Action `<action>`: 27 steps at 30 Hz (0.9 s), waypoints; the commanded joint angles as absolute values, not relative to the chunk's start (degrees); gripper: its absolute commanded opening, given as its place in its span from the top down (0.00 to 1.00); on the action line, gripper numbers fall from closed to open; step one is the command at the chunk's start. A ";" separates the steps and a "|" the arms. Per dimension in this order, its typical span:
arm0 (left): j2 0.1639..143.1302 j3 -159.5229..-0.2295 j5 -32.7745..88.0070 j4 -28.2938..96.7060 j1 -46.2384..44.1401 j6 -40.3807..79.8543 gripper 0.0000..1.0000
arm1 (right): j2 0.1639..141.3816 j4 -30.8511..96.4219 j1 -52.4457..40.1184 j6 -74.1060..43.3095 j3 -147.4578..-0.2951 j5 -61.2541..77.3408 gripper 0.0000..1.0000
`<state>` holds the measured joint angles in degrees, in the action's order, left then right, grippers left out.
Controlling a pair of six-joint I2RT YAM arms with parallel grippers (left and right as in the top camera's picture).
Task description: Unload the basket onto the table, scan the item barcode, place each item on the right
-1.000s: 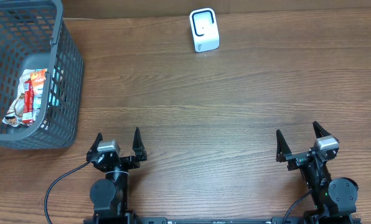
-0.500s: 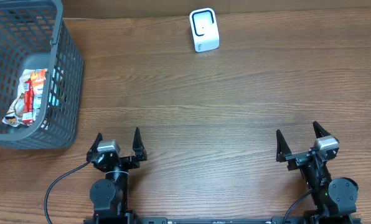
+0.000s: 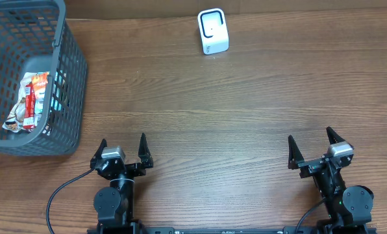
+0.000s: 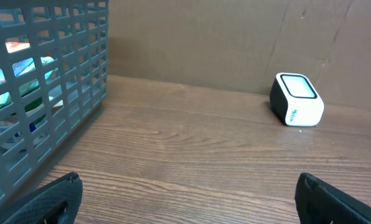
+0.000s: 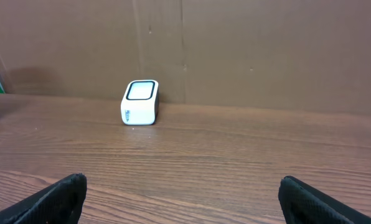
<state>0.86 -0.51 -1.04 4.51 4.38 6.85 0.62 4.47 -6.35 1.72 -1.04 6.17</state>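
A crumpled red-and-white snack packet [image 3: 28, 101] lies inside the grey mesh basket [image 3: 73, 71] at the far left; through the basket wall in the left wrist view I make out coloured packets [image 4: 20, 68]. The white barcode scanner [image 3: 213, 31] stands at the back centre, also seen as the scanner [image 4: 296, 99] and the scanner [image 5: 139, 102]. My left gripper [image 3: 123, 151] rests open at the front left, nothing between its fingers. My right gripper [image 3: 313, 149] is open at the front right, also with nothing in it. Both are far from the scanner.
The wooden table [image 3: 232, 110] spreads between the grippers and the scanner. A brown board wall [image 5: 248, 50] closes off the back. The basket wall [image 4: 42, 106] stands tall just left of my left gripper.
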 commanded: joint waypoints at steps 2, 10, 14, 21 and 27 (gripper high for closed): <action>0.27 -0.30 -0.40 4.43 4.45 5.96 0.00 | 0.23 4.23 -6.02 1.98 -0.45 6.31 0.00; 0.27 -0.30 -0.40 4.43 4.45 5.98 0.00 | 0.23 4.23 -6.02 1.98 -0.45 6.31 0.00; 0.27 -0.30 -0.40 4.43 4.45 5.98 0.00 | 0.23 4.23 -6.02 1.98 -0.45 6.31 0.00; 0.27 -0.30 -0.38 4.43 4.45 5.98 0.00 | 0.23 4.23 -6.02 1.98 -0.45 6.31 0.00; 0.27 -0.30 -0.36 3.60 4.47 5.98 0.00 | 0.23 4.23 -6.02 1.98 -0.45 6.31 0.00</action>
<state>0.86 -0.51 -1.02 4.14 4.38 6.85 0.62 4.51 -6.35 1.69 -1.04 6.15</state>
